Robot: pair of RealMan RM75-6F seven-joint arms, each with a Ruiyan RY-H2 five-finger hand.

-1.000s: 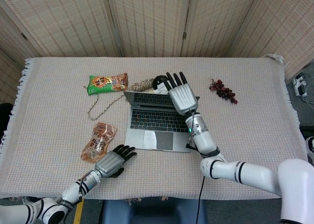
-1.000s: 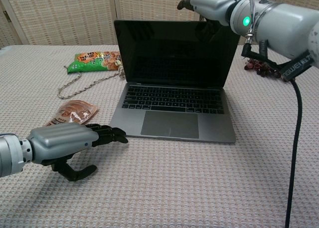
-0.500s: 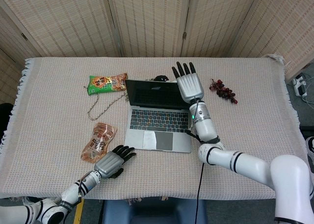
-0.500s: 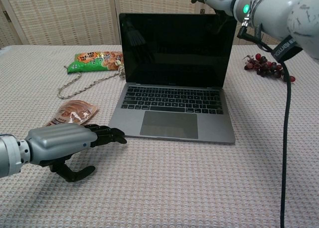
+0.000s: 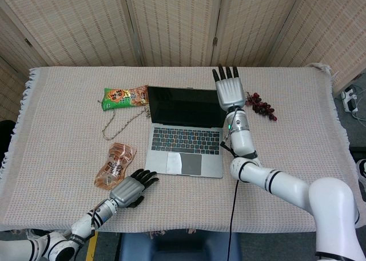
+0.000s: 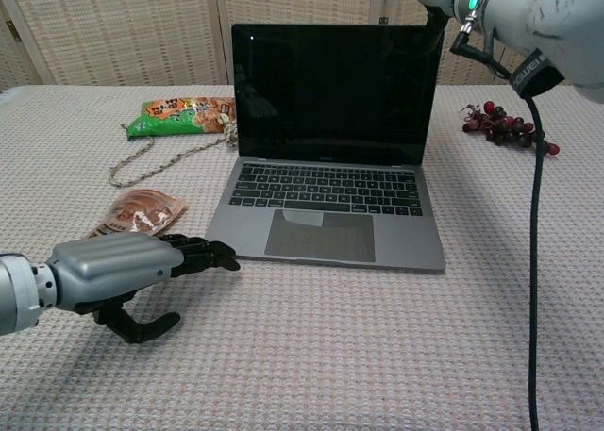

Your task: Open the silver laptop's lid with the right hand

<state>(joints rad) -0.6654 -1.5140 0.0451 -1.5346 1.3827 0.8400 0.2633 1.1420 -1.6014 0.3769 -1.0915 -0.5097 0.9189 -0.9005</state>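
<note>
- The right hand (image 5: 230, 92) stood flat, fingers straight, holding nothing, just beside the lid's right top corner.
- The laptop (image 5: 186, 136) sat mid-table, lid (image 6: 337, 93) upright, left of that hand.
- The left hand (image 5: 131, 188) rested farther off, loosely spread, empty.

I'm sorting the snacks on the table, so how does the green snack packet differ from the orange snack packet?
The green snack packet lies far back, left of the open silver laptop's screen; the orange snack packet lies nearer the front, beside the left hand. The green one lies crosswise, the orange one more lengthwise. A tan cord runs close to the green one and the orange. Both lie flat on the woven tablecloth.
</note>
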